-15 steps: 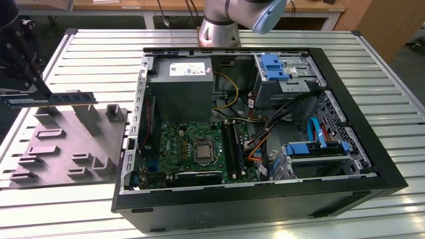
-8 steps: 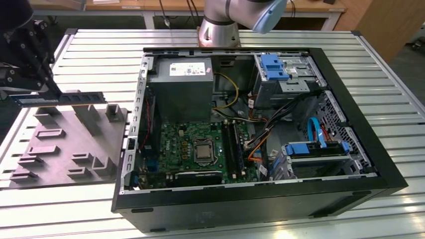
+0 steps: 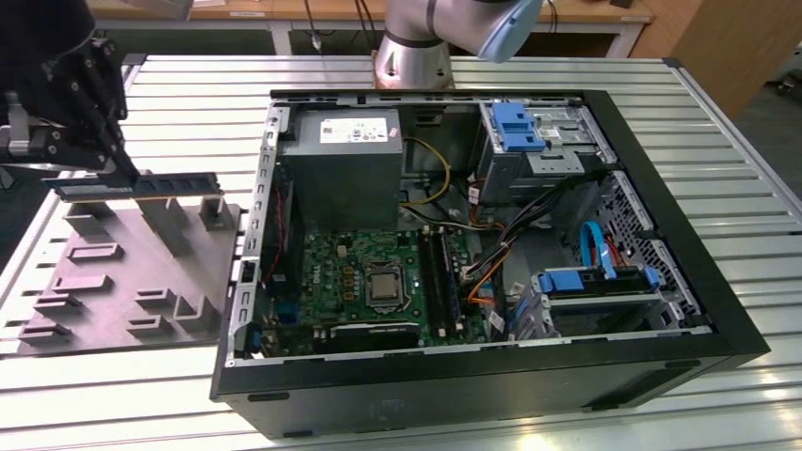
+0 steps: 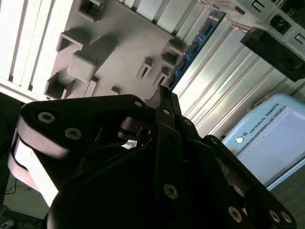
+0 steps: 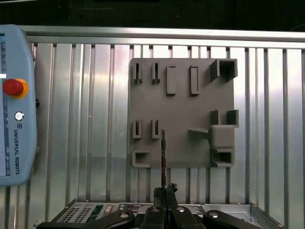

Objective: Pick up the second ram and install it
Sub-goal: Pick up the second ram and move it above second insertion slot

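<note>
The second ram (image 3: 176, 183), a thin blue strip, hangs level above the far edge of the grey moulded tray (image 3: 126, 282) at the exterior view's left. My black gripper (image 3: 123, 175) is shut on it near its middle. In the second wrist view the strip (image 4: 195, 45) sticks out past my closed fingertips (image 4: 163, 95), over the tray (image 4: 114, 47). The first wrist view shows the ram (image 5: 163, 152) edge-on, running from my gripper (image 5: 165, 192) across the tray (image 5: 181, 102). The black slot rails (image 3: 439, 268) lie on the motherboard inside the open case.
The open computer case (image 3: 652, 310) fills the middle of the slatted metal table (image 3: 739, 188), with power supply (image 3: 341, 169), drive bays (image 3: 539, 141) and loose cables (image 3: 501, 244) inside. A teach pendant (image 5: 14, 105) lies beside the tray. The arm's base (image 3: 414, 56) stands behind the case.
</note>
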Tool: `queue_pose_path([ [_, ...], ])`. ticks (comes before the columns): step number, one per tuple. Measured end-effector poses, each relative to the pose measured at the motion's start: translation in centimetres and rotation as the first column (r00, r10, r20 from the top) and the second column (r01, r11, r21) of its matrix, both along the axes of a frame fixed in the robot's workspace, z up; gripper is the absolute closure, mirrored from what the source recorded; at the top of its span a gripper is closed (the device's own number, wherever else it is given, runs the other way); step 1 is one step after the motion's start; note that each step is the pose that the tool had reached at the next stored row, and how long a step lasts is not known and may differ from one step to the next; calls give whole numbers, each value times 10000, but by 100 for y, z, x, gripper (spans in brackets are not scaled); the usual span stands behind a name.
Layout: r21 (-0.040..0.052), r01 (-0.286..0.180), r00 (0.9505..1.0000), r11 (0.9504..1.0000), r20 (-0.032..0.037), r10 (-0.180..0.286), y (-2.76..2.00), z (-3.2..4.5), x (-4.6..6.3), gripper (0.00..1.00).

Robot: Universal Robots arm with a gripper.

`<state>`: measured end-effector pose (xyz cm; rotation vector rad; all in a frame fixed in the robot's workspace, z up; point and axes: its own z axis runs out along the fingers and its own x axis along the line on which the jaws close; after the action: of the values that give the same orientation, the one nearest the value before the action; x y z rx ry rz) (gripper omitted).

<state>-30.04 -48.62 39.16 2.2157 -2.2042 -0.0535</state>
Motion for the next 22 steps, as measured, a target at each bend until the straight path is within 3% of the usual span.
queue_pose_path([
  [22,-1,-1,10000,10000,-1,1,0,0,574,89],
])
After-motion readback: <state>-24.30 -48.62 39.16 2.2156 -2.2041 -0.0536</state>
